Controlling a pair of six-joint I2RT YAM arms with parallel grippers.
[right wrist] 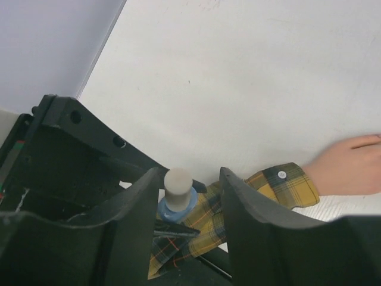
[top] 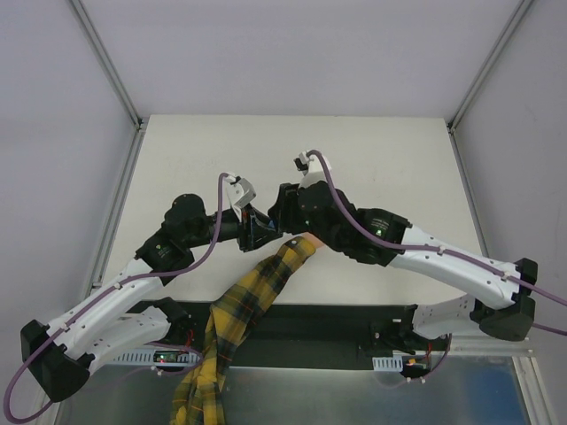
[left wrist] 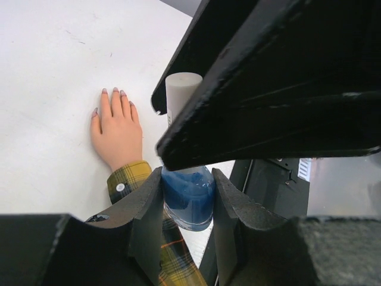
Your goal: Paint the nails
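Two grippers meet: the left gripper [left wrist: 186,179] is closed on the blue polish bottle [left wrist: 189,205], and the right gripper [right wrist: 190,179] stands open with the white cap [right wrist: 177,180] between its jaws. The nails [left wrist: 113,92] of the peach hand [left wrist: 119,134] lie on the table [left wrist: 47,59] ahead of the left gripper, apart from it.

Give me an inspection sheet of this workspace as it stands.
Surface: white table, a few faint marks.
Job's things: peach hand flat, palm down, in plaid sleeve; nails pale, paint cannot be told; blue polish bottle upright, white cap on top.
Clutter: nothing seen.
Grippers: left gripper shut on the bottle; right gripper open, its fingers on either side of the cap.
Cables: purple cables along both arms.
Surroundings: grey walls, metal frame.
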